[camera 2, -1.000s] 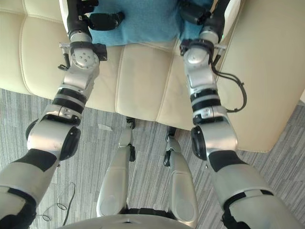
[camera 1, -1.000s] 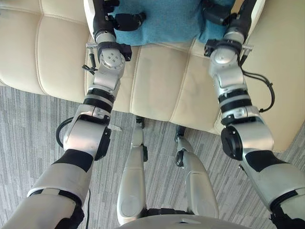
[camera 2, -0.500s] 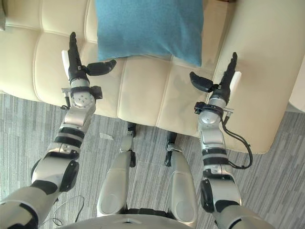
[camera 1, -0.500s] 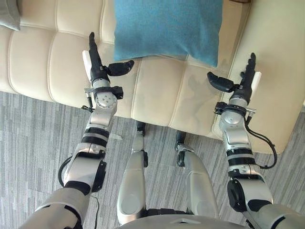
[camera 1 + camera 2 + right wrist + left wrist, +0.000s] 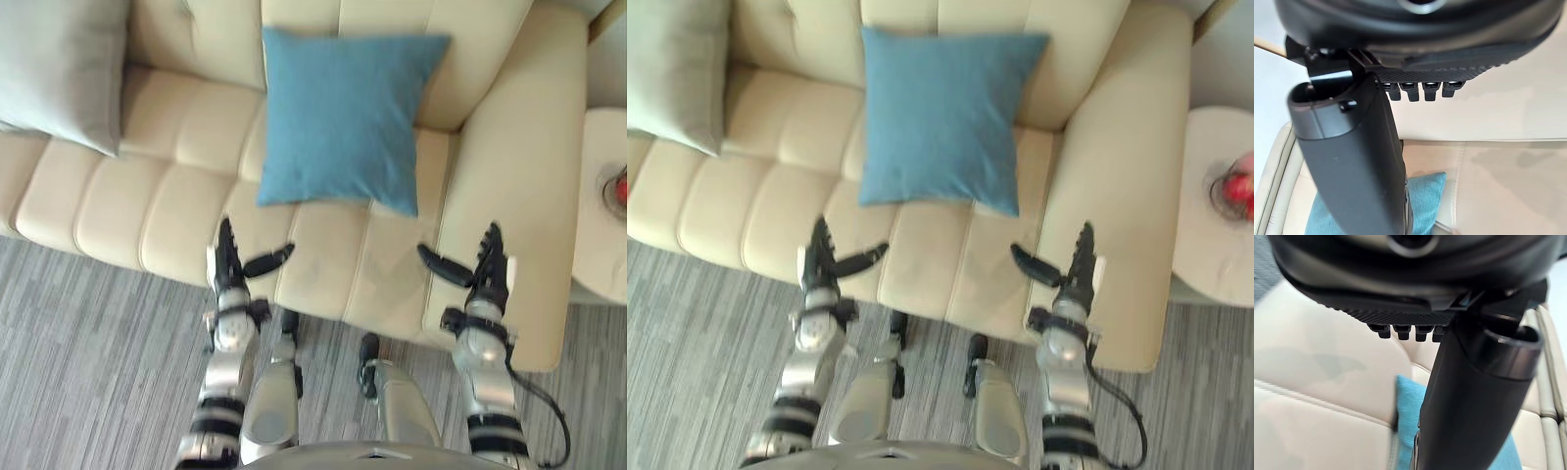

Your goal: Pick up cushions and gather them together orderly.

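Blue cushion: propped against cream sofa back, right part. Grey cushion: far left, well apart. Left hand, right hand: fingers straight, empty, near seat front.

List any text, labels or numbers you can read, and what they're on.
None: no readable print on the blue cushion, grey cushion, sofa, side table, left hand or right hand.

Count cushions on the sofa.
2: blue cushion leans against the sofa back; grey cushion farther to the robot's left, partly cropped. Others may sit out of frame.
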